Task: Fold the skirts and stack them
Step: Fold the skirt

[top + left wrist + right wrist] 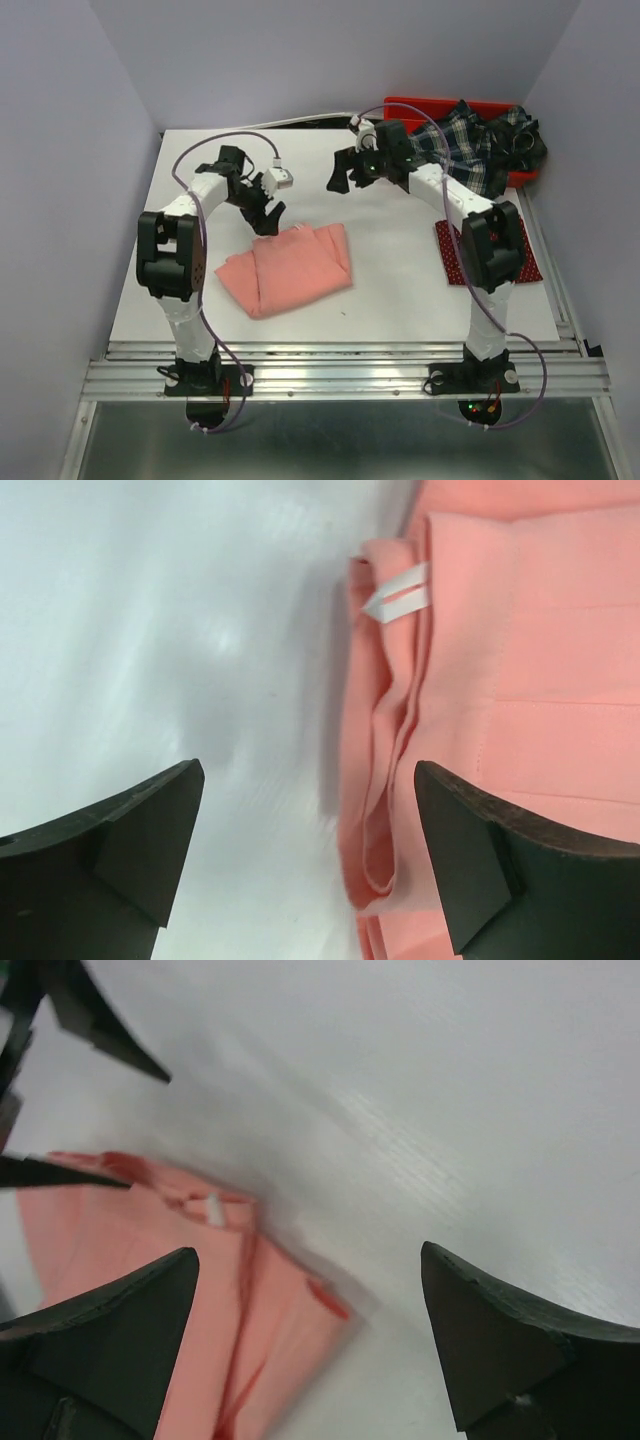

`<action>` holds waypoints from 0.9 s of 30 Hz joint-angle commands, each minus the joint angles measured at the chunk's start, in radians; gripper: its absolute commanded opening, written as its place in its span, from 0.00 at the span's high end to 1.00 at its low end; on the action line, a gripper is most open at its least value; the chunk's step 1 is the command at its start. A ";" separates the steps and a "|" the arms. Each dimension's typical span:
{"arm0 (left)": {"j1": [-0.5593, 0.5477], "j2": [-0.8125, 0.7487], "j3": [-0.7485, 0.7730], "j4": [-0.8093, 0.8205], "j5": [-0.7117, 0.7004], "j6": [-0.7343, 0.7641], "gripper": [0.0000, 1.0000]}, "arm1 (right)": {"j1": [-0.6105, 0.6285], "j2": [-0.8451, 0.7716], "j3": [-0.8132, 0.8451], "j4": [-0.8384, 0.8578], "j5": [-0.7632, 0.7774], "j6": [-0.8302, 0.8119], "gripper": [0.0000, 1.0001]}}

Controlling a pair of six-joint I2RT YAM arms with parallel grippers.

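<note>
The metal rail (340,375) at the near edge carries both arm bases, and beyond it lies the white table (400,300). The pink skirt (290,265) lies folded left of centre. The left gripper (264,212) is at its far-left corner, jaws wide apart and holding nothing. In the wrist view one finger is over cloth and the other over bare table. The right gripper (340,172) hangs over bare table beyond the skirt's far edge, also spread wide and empty. The dotted skirt (449,256) lies flat near the right edge, largely hidden by the right arm. The plaid skirt (470,145) is heaped in the red bin (420,103) at the far right corner, spilling over its near rim. A white tag (398,592) is sewn at the pink skirt's edge, and no writing shows on it. Purple cables (230,140) loop along both arms.
</note>
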 commanded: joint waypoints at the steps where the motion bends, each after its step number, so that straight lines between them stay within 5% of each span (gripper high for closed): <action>1: 0.046 -0.181 0.047 0.004 0.095 -0.160 0.01 | 0.056 -0.175 -0.137 -0.054 -0.252 0.047 0.04; 6: 0.048 -0.316 -0.045 0.022 0.073 -0.266 0.01 | 0.193 -0.273 -0.315 -0.006 -0.349 0.081 0.08; 13: 0.045 -0.364 -0.253 0.050 0.000 -0.396 0.01 | 0.290 -0.144 -0.342 0.003 -0.378 0.114 0.10; 21: -0.073 -0.225 -0.306 0.103 -0.118 -0.430 0.01 | 0.219 0.054 -0.364 0.006 -0.199 0.240 0.11; 27: -0.156 -0.001 -0.181 0.234 -0.152 -0.528 0.07 | 0.086 0.025 -0.446 0.009 -0.113 0.246 0.11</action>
